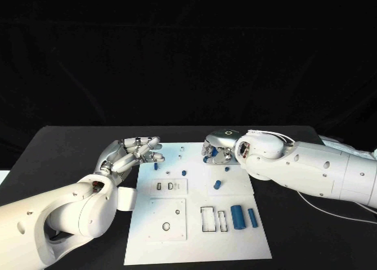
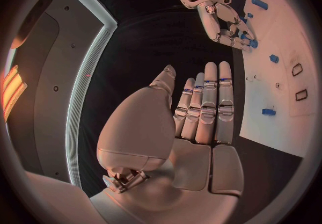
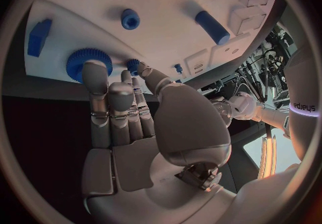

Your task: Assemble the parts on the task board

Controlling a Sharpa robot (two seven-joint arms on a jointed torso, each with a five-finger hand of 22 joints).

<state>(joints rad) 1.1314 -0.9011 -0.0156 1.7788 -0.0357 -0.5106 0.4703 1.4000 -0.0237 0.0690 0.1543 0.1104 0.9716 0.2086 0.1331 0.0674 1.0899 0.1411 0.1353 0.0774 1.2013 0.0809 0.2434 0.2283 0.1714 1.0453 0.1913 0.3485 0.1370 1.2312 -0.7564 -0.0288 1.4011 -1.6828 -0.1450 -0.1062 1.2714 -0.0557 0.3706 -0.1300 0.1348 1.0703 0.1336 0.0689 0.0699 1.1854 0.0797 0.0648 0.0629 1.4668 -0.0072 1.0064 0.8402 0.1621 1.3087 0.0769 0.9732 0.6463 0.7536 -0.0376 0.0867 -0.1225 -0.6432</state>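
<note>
Head view: right hand (image 1: 219, 151) low over far right edge of task board (image 1: 237, 239), fingers curled down by small blue parts, grip on anything impossible to tell; left hand (image 1: 131, 153) at far left edge, fingers apart, holding nothing; two blue cylinders (image 1: 243, 217) lying in near-right area, long axes pointing away from robot, nearer right arm. Left wrist view: fingers straight, empty, board off to fingertip side. Right wrist view: fingertip touching blue gear (image 3: 86, 63) standing at board edge, nothing clasped; gear unreadable from head camera.
</note>
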